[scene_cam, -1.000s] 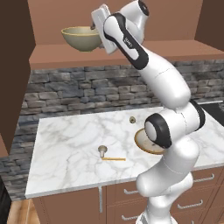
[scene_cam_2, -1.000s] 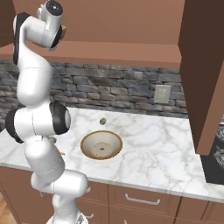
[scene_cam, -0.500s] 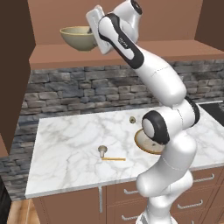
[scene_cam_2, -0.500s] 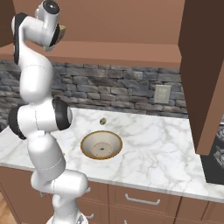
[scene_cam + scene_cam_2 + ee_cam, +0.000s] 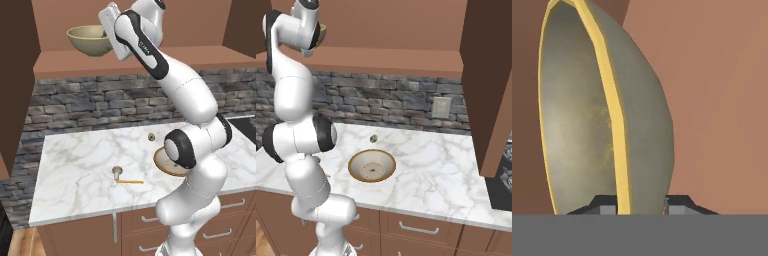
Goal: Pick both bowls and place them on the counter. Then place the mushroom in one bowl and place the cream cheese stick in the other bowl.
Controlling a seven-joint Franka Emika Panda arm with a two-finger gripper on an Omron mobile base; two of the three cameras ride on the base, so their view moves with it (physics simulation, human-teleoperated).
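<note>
The pincer (image 5: 641, 202) straddles the yellowish rim of the deep olive-tan bowl (image 5: 91, 40), one dark fingertip (image 5: 604, 204) inside the wall and the other outside, the jaws drawn in close against the wall; it looks like a pinch on that rim. The bowl hangs just off the brown wooden shelf (image 5: 150, 59) at the far left, above the stone backsplash (image 5: 95, 102), with the hand holding it from its right side. Down on the white marble counter (image 5: 75, 165) the shallow beige bowl (image 5: 372, 166) rests near the arm's base, and the mushroom (image 5: 117, 172) stands to its left with the cream cheese stick (image 5: 130, 181) just beside it, on the near side. The olive bowl reads as stiff glazed ceramic: rigid, probably fairly heavy, smooth and breakable. A rim pinch on one side will likely let it hang and swing, so a deep bite over the wall and a slow carry seem wise.
</note>
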